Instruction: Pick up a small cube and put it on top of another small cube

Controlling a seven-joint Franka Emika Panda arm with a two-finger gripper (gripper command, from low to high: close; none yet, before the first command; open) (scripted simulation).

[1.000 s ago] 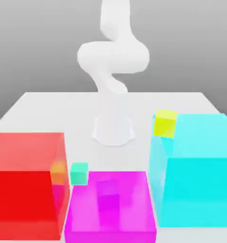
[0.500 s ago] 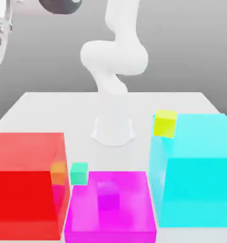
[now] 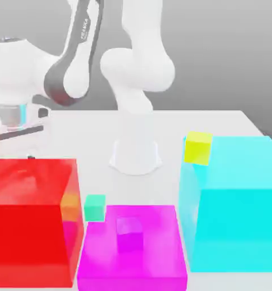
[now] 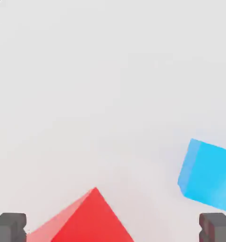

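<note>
Jaws apart, several small cubes [image 4: 206,175], three big blocks [image 3: 33,219]

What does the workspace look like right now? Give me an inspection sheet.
Surface: white table, flat.
Job's things: blue cube on the table, apart from the red block.
Clutter: magenta block, cyan block, yellow cube, teal cube.
Grippers: gripper open, holding nothing, over the red block's corner.
Cables: nothing seen.
Surroundings: plain grey backdrop.
</note>
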